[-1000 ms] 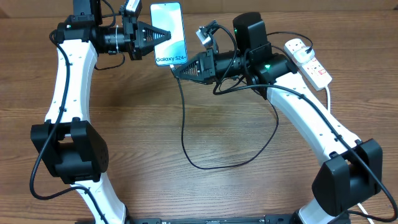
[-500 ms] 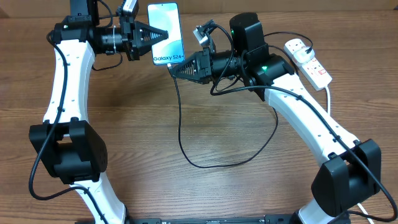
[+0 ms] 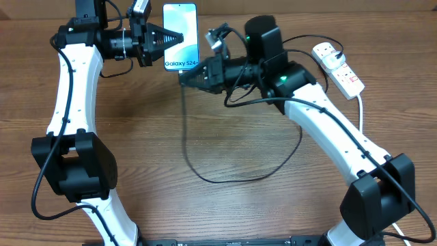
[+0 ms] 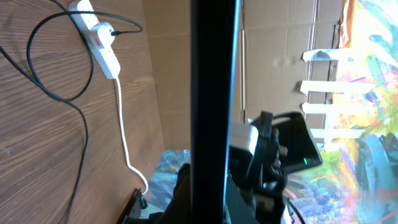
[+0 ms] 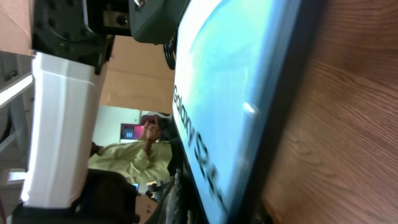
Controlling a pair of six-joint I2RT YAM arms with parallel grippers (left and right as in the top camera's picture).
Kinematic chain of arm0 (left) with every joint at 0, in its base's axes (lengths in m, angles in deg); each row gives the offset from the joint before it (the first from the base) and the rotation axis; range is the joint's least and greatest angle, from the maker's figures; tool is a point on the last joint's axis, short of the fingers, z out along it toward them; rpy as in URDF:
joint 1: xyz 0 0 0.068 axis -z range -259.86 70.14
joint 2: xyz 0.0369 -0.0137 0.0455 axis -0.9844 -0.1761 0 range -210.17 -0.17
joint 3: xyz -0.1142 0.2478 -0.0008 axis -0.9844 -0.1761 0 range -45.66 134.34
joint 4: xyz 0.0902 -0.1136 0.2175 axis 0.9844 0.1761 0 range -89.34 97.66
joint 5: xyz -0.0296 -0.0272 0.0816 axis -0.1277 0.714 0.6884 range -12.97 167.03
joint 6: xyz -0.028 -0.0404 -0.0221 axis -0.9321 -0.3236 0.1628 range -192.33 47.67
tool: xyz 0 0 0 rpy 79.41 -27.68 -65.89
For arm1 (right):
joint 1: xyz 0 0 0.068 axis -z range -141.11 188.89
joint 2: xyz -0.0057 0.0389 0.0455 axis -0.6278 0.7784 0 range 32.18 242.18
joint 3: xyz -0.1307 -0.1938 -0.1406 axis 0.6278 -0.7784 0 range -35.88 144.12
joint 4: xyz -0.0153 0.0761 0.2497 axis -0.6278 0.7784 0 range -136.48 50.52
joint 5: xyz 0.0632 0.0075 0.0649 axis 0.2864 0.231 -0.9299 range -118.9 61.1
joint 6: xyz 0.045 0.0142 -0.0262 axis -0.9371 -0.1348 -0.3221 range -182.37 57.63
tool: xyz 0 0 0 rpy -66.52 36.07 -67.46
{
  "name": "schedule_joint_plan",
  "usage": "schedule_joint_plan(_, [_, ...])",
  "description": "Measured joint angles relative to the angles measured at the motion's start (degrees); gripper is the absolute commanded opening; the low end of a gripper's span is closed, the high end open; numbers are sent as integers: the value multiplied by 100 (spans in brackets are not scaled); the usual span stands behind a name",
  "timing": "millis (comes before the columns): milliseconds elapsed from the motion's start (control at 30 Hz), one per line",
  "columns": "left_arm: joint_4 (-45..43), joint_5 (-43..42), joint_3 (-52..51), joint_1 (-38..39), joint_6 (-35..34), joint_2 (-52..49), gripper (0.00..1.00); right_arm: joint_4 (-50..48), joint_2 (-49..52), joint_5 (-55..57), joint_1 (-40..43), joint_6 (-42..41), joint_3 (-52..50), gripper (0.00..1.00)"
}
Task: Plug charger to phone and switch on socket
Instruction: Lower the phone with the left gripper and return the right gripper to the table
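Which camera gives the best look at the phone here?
Overhead: the phone shows nearly its whole blue screen and the Galaxy S24 lettering. The left wrist sees the phone only edge-on, as a dark bar. The right wrist sees part of the screen, very close.

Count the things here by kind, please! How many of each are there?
slim turquoise-screened smartphone: 1
long thin black charger cable: 1
white oblong power strip with red switches: 1
white-and-black robot arms: 2
Total: 5
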Motion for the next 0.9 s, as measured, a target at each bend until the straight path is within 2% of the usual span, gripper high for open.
schedule_joint_plan(500, [107,85,0,-2,-2,0,4,155,-9,479,-52,-94,0,4])
schedule_joint_plan(700, [216,612,0,-275,0,0,4,1394,-9,839,304,313,9,4])
schedule_joint_plan(900, [848,1853,0,-796,140,0,4,2588,-9,2100,492,748,9,4])
